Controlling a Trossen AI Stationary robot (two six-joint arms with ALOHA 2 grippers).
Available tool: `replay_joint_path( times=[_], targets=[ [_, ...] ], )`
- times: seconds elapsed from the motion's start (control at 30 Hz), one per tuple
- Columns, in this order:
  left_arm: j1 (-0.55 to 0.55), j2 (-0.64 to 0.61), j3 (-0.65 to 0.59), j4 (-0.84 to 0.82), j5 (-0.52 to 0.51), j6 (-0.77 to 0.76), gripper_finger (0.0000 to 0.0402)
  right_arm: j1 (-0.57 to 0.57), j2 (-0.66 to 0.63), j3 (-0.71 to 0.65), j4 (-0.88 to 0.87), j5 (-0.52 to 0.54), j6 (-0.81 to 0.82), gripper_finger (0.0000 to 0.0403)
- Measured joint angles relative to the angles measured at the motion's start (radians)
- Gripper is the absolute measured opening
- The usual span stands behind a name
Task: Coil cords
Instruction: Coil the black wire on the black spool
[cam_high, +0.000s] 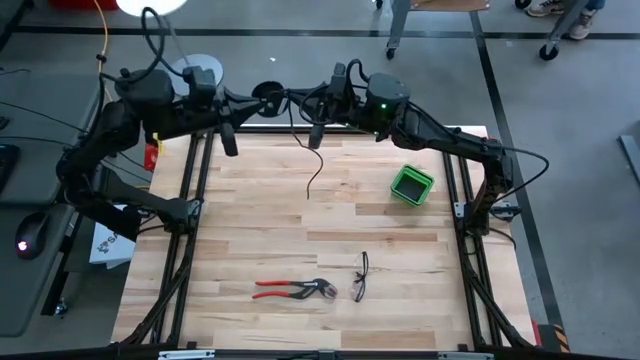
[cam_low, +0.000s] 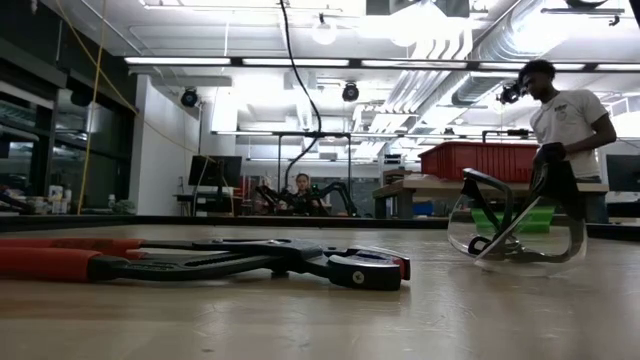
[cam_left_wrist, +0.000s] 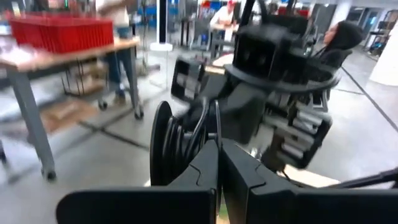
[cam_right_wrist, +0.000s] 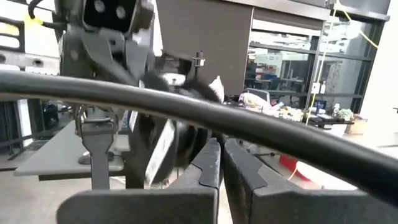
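Note:
The cord is a thin black cable held high over the table's far edge. Part of it is wound into a small coil (cam_high: 268, 90), which also shows as stacked loops (cam_left_wrist: 165, 143) in the left wrist view and in the right wrist view (cam_right_wrist: 177, 146). A loose tail (cam_high: 316, 165) hangs down toward the tabletop; in the low view it shows as a thin strand (cam_low: 300, 70). My left gripper (cam_high: 257, 97) and my right gripper (cam_high: 297, 99) meet nose to nose at the coil, both level and both shut on the cord. My left gripper pinches the cord between its two shut fingers (cam_left_wrist: 205, 168), right beside the coil, where a strand (cam_left_wrist: 215, 121) rises out of the fingertips. It comes in level from the table's left. The coil stands on edge, clear of the table. My right gripper pinches the cord between its two shut fingers (cam_right_wrist: 239, 168) next to the coil, coming in level from the table's right. A slack run of cord (cam_right_wrist: 261, 127) passes close across its wrist view. The exact spot of contact is hidden behind the fingertips.
On the wooden table (cam_high: 250, 230) lie red-handled pliers (cam_high: 292, 290) and safety glasses (cam_high: 360, 276) near the front, with a green box (cam_high: 411, 184) at the right. A yellow cable (cam_high: 100, 40) hangs from the ceiling at far left. A person (cam_low: 565, 130) stands beyond the table.

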Motion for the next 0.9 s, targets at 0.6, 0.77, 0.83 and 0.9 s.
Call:
replay_joint_path(
  times=[0.6,0.77,0.83,0.9],
  targets=[
    [0.0,-0.019,0.001,0.153,0.005,0.086,0.0,0.003,0.001,0.0,-0.129,-0.007,0.183,0.0144],
    [0.0,-0.019,0.001,0.195,0.07,0.085,0.0,0.003,0.0,0.0,-0.148,-0.006,0.181,0.0187],
    [0.002,-0.023,0.001,0.187,0.111,0.078,0.0,0.003,-0.006,-0.001,-0.152,-0.007,0.179,0.0191],
    [0.009,-0.03,0.001,0.179,0.157,0.073,0.0,0.003,-0.022,-0.001,-0.163,-0.023,0.175,0.0192]
  ],
)
